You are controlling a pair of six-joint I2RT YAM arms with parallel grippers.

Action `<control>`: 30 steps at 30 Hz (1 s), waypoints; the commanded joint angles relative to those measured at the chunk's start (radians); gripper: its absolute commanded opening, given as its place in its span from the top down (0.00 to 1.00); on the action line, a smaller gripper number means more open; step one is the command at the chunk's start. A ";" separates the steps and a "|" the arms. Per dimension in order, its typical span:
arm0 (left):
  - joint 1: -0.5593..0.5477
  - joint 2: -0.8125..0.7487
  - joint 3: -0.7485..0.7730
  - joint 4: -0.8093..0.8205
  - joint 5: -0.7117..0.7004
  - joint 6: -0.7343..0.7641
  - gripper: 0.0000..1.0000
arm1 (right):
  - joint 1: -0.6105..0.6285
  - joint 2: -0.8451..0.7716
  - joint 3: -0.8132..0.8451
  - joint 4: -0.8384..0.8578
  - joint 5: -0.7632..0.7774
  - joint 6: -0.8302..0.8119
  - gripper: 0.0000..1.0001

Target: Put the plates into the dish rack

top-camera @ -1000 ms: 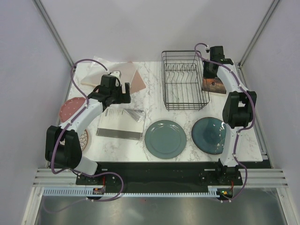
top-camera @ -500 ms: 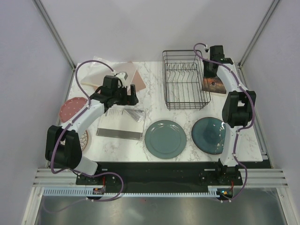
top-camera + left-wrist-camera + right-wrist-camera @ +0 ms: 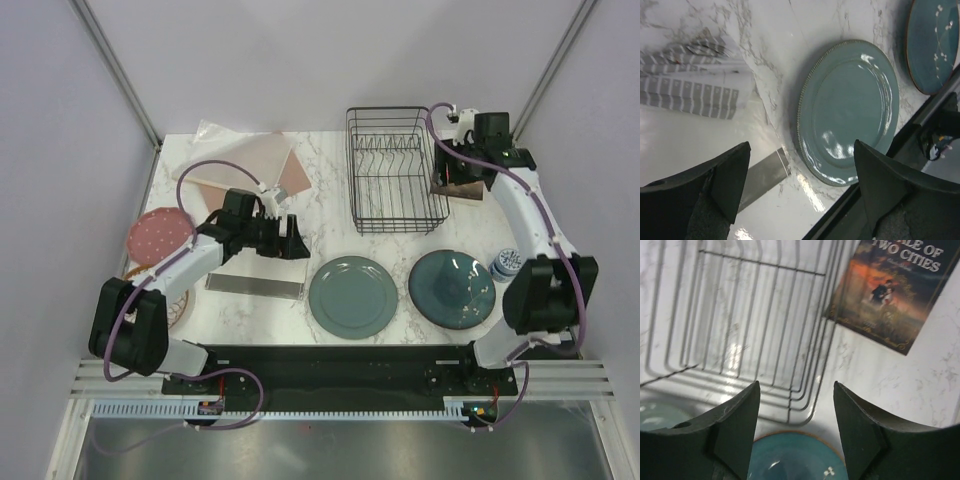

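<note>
- Left gripper [image 3: 291, 241] hangs to the left of and nearer than the rectangular black wire dish rack [image 3: 396, 172], its two dark fingers spread wide with nothing between them; in its wrist view [image 3: 801, 150] the teal plate lies below the gap.
- Right gripper [image 3: 452, 172] sits just beside the rack's right wall, jaws likewise apart and empty [image 3: 796, 390].
- One rack: thin glossy wire, open-topped, upright tines inside, its long axis running from the arm bases toward the far wall.
- Four round plates, all lying flat on the white marble-patterned table [image 3: 330, 190], outside the rack:
  - teal-green glazed plate with a ribbed rim [image 3: 353, 297], just nearer than the rack;
  - dark glossy blue plate with small white sprigs [image 3: 452, 288], nearer than the rack and to its right;
  - reddish-pink speckled plate [image 3: 158, 232], well to the rack's left;
  - whitish plate with reddish pattern [image 3: 179, 300], left of and nearer than the rack, mostly hidden under the left arm.
- One paperback book with a dark picture cover [image 3: 890, 290] lies touching the rack's right side.
</note>
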 commanded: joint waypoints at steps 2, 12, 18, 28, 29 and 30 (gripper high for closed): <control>0.019 -0.023 -0.087 0.097 0.237 -0.049 0.16 | -0.001 -0.244 -0.254 0.060 -0.333 -0.009 0.33; 0.018 0.029 -0.256 0.244 0.337 -0.115 0.26 | 0.013 -0.341 -0.461 0.041 -0.479 0.085 0.02; 0.007 0.117 -0.267 0.284 0.386 -0.094 0.36 | 0.013 -0.365 -0.521 0.055 -0.472 0.089 0.02; -0.056 0.299 -0.176 0.284 0.430 -0.077 0.42 | 0.013 -0.373 -0.581 0.057 -0.454 0.051 0.02; -0.063 0.311 -0.167 0.286 0.434 -0.074 0.43 | 0.013 -0.375 -0.587 0.057 -0.453 0.047 0.02; -0.071 0.326 -0.159 0.284 0.435 -0.074 0.44 | 0.013 -0.378 -0.592 0.055 -0.451 0.043 0.02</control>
